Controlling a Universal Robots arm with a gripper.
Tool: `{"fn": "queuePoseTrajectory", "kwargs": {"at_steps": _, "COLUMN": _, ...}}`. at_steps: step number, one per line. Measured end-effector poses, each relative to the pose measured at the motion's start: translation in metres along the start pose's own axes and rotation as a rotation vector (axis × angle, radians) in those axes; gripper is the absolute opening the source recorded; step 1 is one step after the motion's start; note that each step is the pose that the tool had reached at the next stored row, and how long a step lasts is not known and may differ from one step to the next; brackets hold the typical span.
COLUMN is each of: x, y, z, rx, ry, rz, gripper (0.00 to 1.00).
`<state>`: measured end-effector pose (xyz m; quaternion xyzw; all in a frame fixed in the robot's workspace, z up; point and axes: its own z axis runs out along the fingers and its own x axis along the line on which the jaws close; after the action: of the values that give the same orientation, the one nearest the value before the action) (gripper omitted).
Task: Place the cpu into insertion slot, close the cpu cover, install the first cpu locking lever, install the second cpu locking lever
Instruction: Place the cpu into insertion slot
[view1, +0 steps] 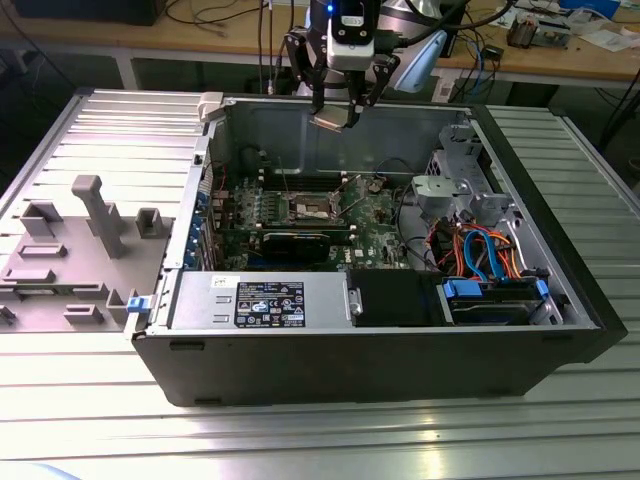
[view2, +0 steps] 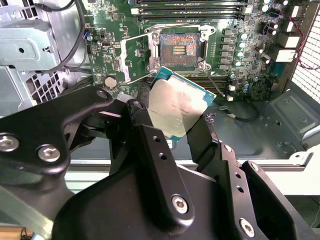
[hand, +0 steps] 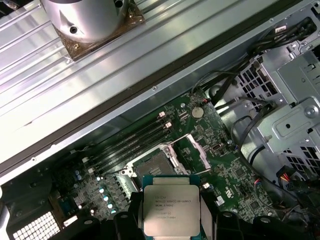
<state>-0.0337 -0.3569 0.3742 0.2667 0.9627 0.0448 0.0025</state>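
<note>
So the ribbed metal bench (view1: 400, 440) is pretty shiny, with a bright glare patch (view1: 70, 400) at 5 o'clock. A wooden bench (view1: 570, 62) runs across 12 o'clock, cluttered with loose cables (view1: 215, 15).

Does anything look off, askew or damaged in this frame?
One thing: the cpu, held in the gripper above the case, looks turned relative to the insertion slot. Their edges don't line up in either wrist view. The slot is empty and the cpu cover is open. No damage shows.
</note>
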Motion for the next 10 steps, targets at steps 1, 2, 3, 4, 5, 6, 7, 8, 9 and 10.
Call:
{"fn": "queuePoseTrajectory", "kwargs": {"at_steps": 1, "x": 0.0, "y": 0.0, "z": 0.0, "rx": -0.0001, "ry": -0.0001, "rz": 0.002, "gripper": 0.54}}
{"fn": "queuePoseTrajectory", "kwargs": {"at_steps": 2, "x": 0.0, "y": 0.0, "z": 0.0, "rx": -0.0002, "ry": -0.0003, "rz": 0.003, "gripper": 0.54}}
{"fn": "queuePoseTrajectory", "kwargs": {"at_steps": 3, "x": 0.0, "y": 0.0, "z": 0.0, "rx": -0.0001, "ry": -0.0004, "rz": 0.004, "gripper": 0.54}}
{"fn": "queuePoseTrajectory", "kwargs": {"at_steps": 4, "x": 0.0, "y": 0.0, "z": 0.0, "rx": -0.0001, "ry": -0.0004, "rz": 0.004, "gripper": 0.54}}
{"fn": "queuePoseTrajectory", "kwargs": {"at_steps": 5, "x": 0.0, "y": 0.0, "z": 0.0, "rx": -0.0001, "ry": -0.0004, "rz": 0.005, "gripper": 0.54}}
{"fn": "queuePoseTrajectory", "kwargs": {"at_steps": 6, "x": 0.0, "y": 0.0, "z": 0.0, "rx": -0.0001, "ry": -0.0006, "rz": 0.006, "gripper": 0.54}}
{"fn": "queuePoseTrajectory", "kwargs": {"at_steps": 7, "x": 0.0, "y": 0.0, "z": 0.0, "rx": -0.0001, "ry": -0.0007, "rz": 0.008, "gripper": 0.54}}
{"fn": "queuePoseTrajectory", "kwargs": {"at_steps": 8, "x": 0.0, "y": 0.0, "z": 0.0, "rx": -0.0002, "ry": -0.001, "rz": 0.012, "gripper": 0.54}}
{"fn": "queuePoseTrajectory", "kwargs": {"at_steps": 9, "x": 0.0, "y": 0.0, "z": 0.0, "rx": -0.0003, "ry": -0.0014, "rz": 0.016, "gripper": 0.54}}
{"fn": "queuePoseTrajectory", "kwargs": {"at_steps": 10, "x": 0.0, "y": 0.0, "z": 0.0, "rx": -0.0004, "ry": -0.0017, "rz": 0.02, "gripper": 0.54}}
